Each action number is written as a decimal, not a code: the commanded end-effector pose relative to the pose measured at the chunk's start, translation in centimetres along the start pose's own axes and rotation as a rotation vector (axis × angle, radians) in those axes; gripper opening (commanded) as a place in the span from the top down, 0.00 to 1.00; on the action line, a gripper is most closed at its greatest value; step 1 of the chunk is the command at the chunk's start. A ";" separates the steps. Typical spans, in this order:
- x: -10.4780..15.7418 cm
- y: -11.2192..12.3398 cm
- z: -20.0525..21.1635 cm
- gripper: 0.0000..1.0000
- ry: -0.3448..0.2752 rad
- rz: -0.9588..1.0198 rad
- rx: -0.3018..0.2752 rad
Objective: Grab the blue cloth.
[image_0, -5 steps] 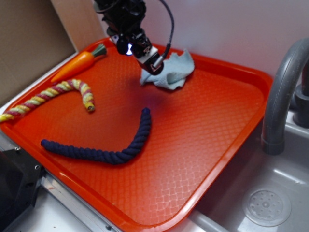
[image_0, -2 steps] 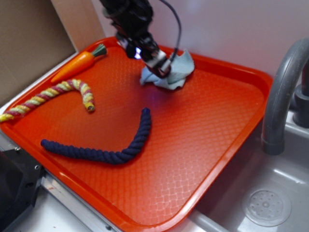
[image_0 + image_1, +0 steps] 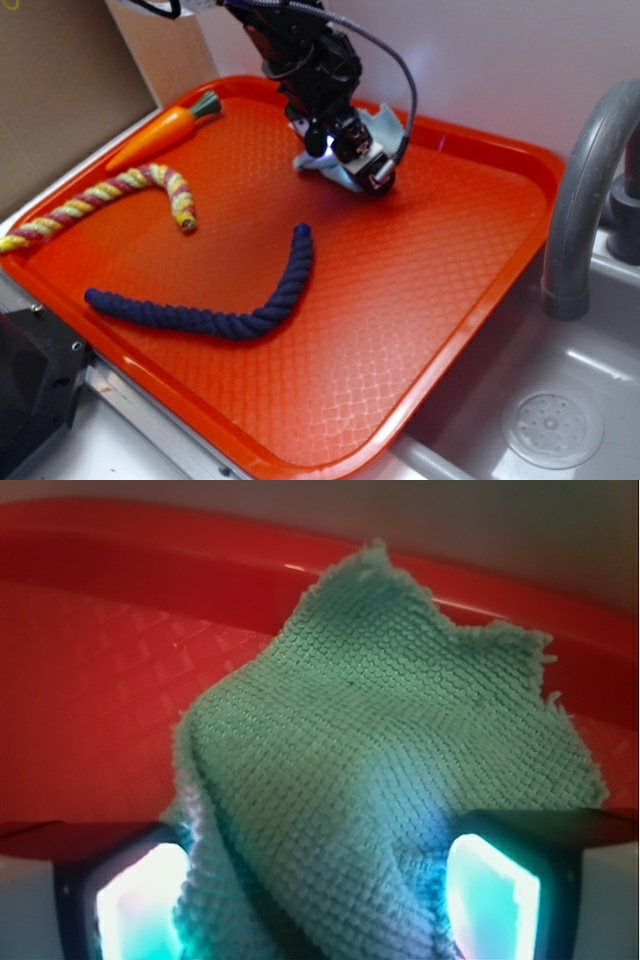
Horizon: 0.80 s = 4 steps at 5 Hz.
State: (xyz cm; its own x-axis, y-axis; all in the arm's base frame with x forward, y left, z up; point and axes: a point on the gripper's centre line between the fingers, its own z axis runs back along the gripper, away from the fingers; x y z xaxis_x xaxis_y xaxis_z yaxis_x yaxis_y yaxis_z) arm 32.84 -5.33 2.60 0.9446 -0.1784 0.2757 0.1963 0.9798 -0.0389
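The blue cloth point(image 3: 388, 128) is a pale blue-grey knit rag lying crumpled at the far edge of the orange tray point(image 3: 450, 300). My gripper point(image 3: 352, 165) is lowered onto the cloth and hides most of it. In the wrist view the cloth point(image 3: 380, 750) fills the middle and a fold of it lies between my two lit fingertips point(image 3: 130, 905). The jaws stand wide apart on either side of that fold, open around it. My gripper's midpoint point(image 3: 310, 900) sits over the fabric.
On the tray lie a dark navy braided rope point(image 3: 230, 305), a yellow-pink striped rope point(image 3: 120, 195) and a toy carrot point(image 3: 165, 130). A grey faucet point(image 3: 580, 200) and a sink point(image 3: 550, 420) are at the right. The tray's raised rim point(image 3: 200, 560) runs just behind the cloth.
My gripper has moved right and down from the cloth's left edge to sit over the cloth, covering more of it. The cloth and the other objects have stayed put.
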 end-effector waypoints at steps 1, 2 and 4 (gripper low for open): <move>1.8 2.0 -0.6 1.00 0.002 0.082 0.086; 1.9 3.4 0.0 1.00 0.015 0.144 0.097; -0.8 4.3 8.8 1.00 0.115 0.311 0.135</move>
State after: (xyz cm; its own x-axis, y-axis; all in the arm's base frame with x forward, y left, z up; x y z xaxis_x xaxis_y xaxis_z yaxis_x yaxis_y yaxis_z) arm 30.22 -0.31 9.15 0.9857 0.1243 0.1137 -0.1291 0.9910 0.0350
